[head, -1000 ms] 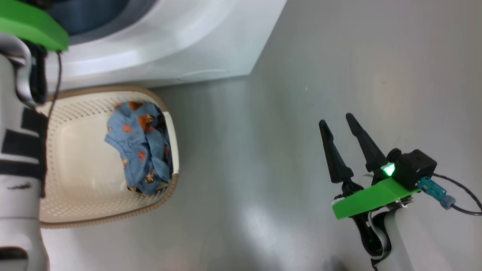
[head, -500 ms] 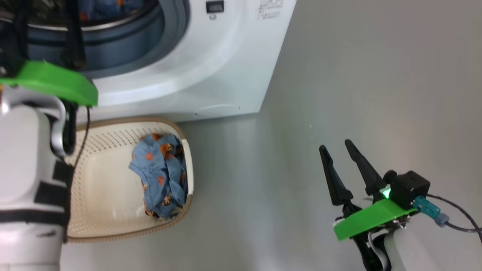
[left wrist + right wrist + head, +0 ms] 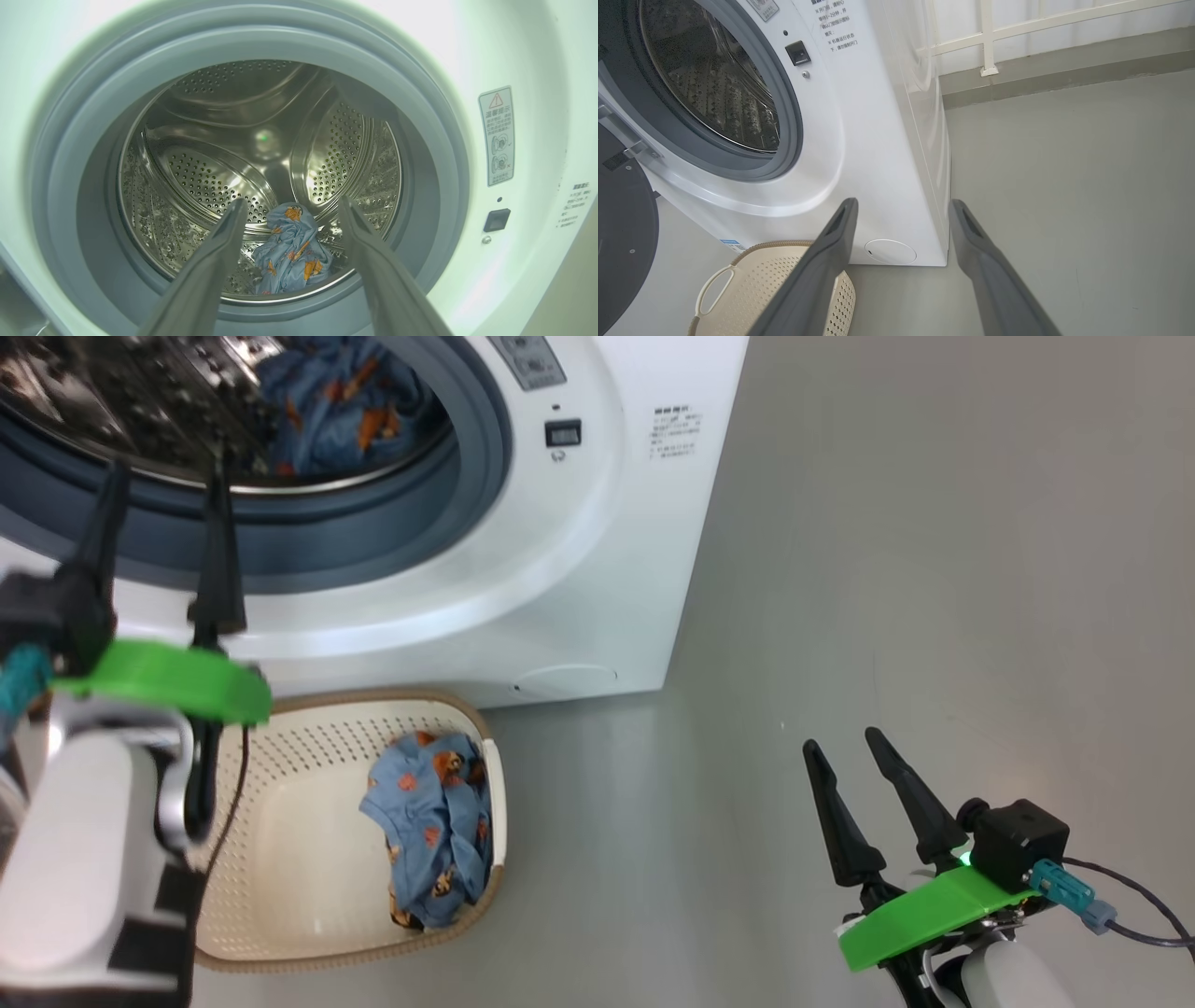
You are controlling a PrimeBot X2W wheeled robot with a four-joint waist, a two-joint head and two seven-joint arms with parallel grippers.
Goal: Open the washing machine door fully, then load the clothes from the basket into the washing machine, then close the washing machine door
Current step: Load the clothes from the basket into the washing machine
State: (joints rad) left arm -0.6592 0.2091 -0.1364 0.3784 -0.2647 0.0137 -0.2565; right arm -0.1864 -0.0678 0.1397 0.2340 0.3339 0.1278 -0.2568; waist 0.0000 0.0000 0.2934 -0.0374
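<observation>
The washing machine (image 3: 579,569) stands with its drum mouth uncovered. Its door (image 3: 623,233), a dark disc, hangs swung open at the left of the right wrist view. One piece of the light-blue printed clothes (image 3: 292,254) lies at the bottom of the steel drum, also seen from the head (image 3: 327,406). Another piece (image 3: 434,831) lies in the right end of the cream basket (image 3: 280,896) on the floor before the machine. My left gripper (image 3: 163,481) is open and empty, its fingers pointing into the drum mouth. My right gripper (image 3: 840,742) hovers open and empty over bare floor to the right.
The grey floor (image 3: 934,569) stretches right of the machine. A small round white flap (image 3: 890,251) sits low on the machine's front. A white railing (image 3: 985,42) and a low kerb run behind the machine. The basket's handle (image 3: 714,289) faces the open door.
The head camera has tilted up, bringing the drum and the garment inside into sight. My left gripper has drawn back from the drum mouth, still open. The right gripper has risen a little.
</observation>
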